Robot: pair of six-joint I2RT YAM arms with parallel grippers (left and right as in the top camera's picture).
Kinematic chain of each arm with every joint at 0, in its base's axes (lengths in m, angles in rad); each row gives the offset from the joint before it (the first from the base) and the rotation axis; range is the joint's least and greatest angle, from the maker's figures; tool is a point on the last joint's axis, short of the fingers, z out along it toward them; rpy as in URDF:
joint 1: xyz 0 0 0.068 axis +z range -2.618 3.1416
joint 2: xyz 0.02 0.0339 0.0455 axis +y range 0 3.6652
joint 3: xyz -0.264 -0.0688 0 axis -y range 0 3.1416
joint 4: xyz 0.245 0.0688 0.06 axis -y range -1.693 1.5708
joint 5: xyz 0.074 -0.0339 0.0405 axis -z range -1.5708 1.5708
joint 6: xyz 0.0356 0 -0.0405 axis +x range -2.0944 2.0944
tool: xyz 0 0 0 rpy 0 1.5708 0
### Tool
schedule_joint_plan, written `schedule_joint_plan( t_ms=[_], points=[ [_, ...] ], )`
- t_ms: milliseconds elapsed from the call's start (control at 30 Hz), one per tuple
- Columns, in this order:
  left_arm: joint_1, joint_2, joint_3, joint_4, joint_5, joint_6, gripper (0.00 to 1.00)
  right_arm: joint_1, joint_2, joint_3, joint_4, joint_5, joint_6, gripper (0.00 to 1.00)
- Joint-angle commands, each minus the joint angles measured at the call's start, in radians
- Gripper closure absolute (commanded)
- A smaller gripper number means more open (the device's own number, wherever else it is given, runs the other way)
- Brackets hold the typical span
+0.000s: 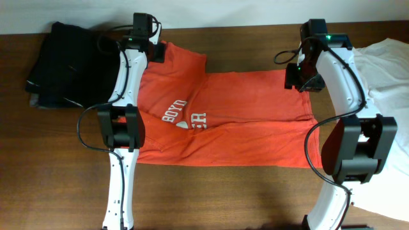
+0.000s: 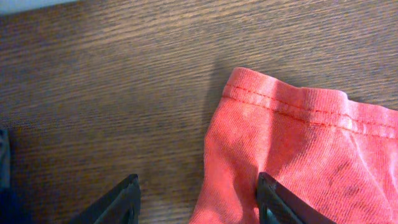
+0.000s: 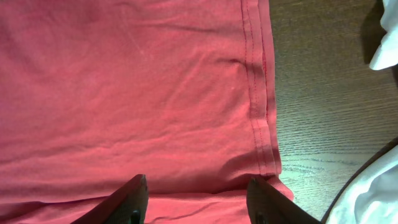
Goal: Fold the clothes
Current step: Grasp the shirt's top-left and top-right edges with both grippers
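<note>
Overhead view: I am judging the orange-red shirt (image 1: 243, 108) one lengthwise fold in; further folds are waiting. My left hand (image 2: 198, 200) and right hand (image 3: 196, 200) are hovering part-open, empty, at its far edge.

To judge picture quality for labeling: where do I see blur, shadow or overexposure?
Overhead: even light, dark clothes pile loses detail. Left wrist: sharp hem of orange-red T-shirt, soft shadow on table beside it. Right wrist: sharp stitching, white T-shirt overexposed.
</note>
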Motion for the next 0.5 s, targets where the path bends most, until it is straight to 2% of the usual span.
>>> schedule_joint_plan(
  t_ms=[0, 67, 133, 267, 467],
  points=[
    [0.027, 0.014, 0.007, -0.054, -0.061, 0.006, 0.41, 0.002, 0.0, -0.003, -0.001, -0.002, 0.004, 0.45],
    [0.023, -0.029, 0.055, -0.051, -0.043, 0.006, 0.33, 0.002, 0.0, -0.003, 0.002, -0.002, 0.005, 0.45],
    [0.024, -0.053, 0.07, 0.002, 0.095, 0.006, 0.32, 0.002, 0.0, -0.003, 0.006, -0.009, 0.005, 0.45],
    [0.005, -0.051, 0.069, 0.078, 0.098, 0.006, 0.33, 0.004, 0.0, -0.003, 0.003, -0.009, 0.005, 0.45],
    [-0.007, 0.039, 0.055, 0.102, 0.098, 0.006, 0.33, 0.004, 0.0, -0.003, 0.003, -0.009, 0.005, 0.45]
  ],
)
